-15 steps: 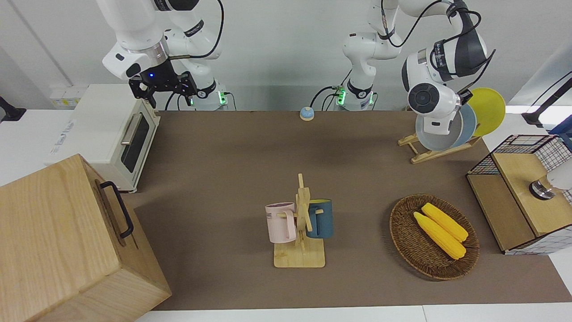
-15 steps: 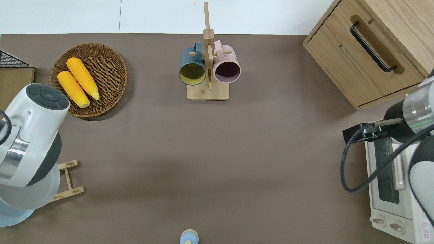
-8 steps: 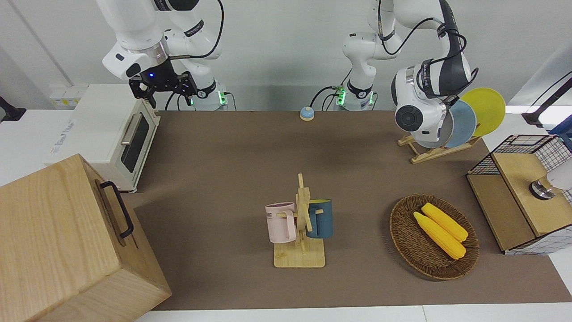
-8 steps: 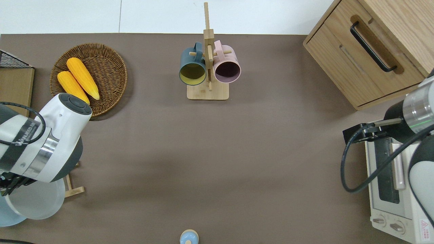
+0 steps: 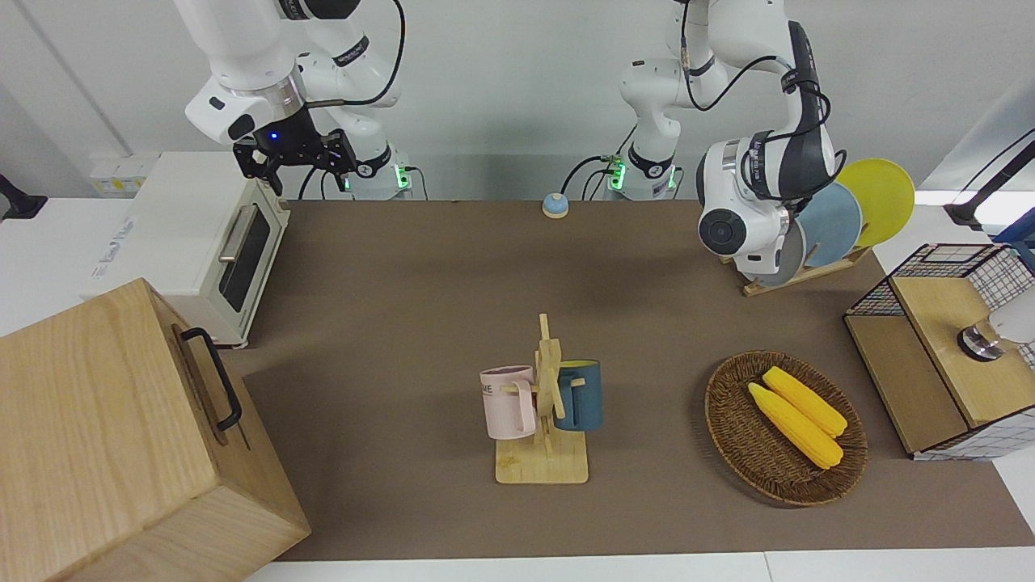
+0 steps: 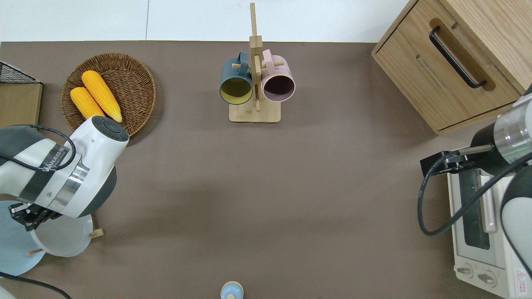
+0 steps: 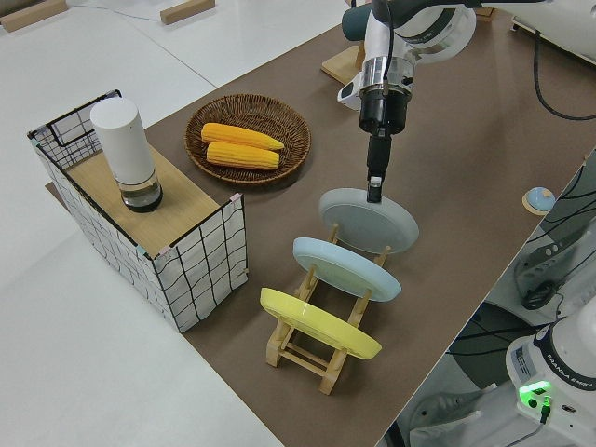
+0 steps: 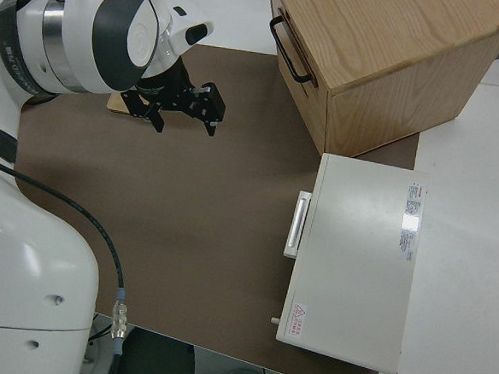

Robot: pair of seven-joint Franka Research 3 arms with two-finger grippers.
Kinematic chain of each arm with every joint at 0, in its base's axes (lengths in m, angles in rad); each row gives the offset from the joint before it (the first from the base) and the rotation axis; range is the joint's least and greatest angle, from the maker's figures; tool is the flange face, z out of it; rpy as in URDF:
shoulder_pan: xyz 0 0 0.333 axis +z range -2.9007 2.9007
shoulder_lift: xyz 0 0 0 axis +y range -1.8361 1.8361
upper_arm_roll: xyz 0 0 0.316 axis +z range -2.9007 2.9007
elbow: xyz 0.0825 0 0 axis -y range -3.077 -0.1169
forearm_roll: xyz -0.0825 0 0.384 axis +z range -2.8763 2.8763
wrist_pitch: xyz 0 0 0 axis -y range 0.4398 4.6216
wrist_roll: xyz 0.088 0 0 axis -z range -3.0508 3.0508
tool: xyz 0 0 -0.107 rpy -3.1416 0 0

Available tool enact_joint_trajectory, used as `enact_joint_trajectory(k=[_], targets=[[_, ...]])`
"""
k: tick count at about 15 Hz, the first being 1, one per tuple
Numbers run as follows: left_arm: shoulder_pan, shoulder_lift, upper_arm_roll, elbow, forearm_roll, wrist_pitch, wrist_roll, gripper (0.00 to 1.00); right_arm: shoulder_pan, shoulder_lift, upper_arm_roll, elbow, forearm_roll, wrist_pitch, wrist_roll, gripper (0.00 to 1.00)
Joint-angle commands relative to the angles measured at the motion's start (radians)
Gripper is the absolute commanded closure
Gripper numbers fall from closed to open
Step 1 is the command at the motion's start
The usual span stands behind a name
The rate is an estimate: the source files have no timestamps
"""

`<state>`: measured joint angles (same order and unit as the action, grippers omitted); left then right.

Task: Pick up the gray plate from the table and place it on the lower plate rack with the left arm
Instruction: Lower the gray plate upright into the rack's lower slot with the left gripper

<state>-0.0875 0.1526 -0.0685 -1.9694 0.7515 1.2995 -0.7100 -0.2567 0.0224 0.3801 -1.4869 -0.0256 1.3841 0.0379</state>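
Observation:
The gray plate (image 7: 370, 222) stands tilted at the end slot of the lower plate rack (image 7: 317, 358), beside the light blue plate (image 7: 346, 268); the yellow plate (image 7: 319, 323) is in the slot past that. My left gripper (image 7: 374, 191) is shut on the gray plate's upper rim, over the rack. I cannot tell whether the plate's lower edge rests on the rails. In the overhead view the gray plate (image 6: 66, 238) shows between rack pegs (image 6: 96, 233), with the left gripper (image 6: 25, 216) at its rim. My right gripper (image 8: 184, 124) is open, empty and parked.
A wicker basket (image 6: 137, 83) with two corn cobs lies farther from the robots than the rack. A wire crate (image 7: 196, 251) with a white cylinder stands beside it. A wooden mug stand (image 6: 254, 112), a wooden drawer cabinet (image 6: 424, 91), a toaster oven (image 5: 202, 242) and a small blue bell (image 5: 555, 205) are also on the table.
My left arm has lowered the gray plate and shifted it toward the right arm's end of the table, into the rack's end slot beside the light blue plate. The right arm has not moved.

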Motion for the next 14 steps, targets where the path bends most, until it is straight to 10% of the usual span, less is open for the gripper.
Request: enact_joint_trajectory(k=[1,2,4,6,14], targets=[[-0.008,-0.007,-0.001,-0.008,-0.018,0.040,-0.026,1.00,-0.026,-0.002,0.023,0.010,-0.007,-0.014,0.013,0.017],[-0.006,-0.005,-0.005,-0.008,-0.020,0.040,-0.025,1.00,-0.026,-0.002,0.023,0.010,-0.007,-0.014,0.013,0.017],[-0.006,-0.007,-0.007,-0.008,-0.037,0.041,-0.023,0.40,-0.026,-0.002,0.023,0.010,-0.007,-0.014,0.013,0.017],[-0.006,-0.007,-0.005,-0.006,-0.041,0.049,-0.009,0.09,-0.026,-0.002,0.023,0.010,-0.007,-0.014,0.013,0.017],[-0.008,-0.025,-0.022,0.116,-0.234,0.060,-0.002,0.01,-0.026,-0.002,0.023,0.010,-0.007,-0.014,0.013,0.017]])
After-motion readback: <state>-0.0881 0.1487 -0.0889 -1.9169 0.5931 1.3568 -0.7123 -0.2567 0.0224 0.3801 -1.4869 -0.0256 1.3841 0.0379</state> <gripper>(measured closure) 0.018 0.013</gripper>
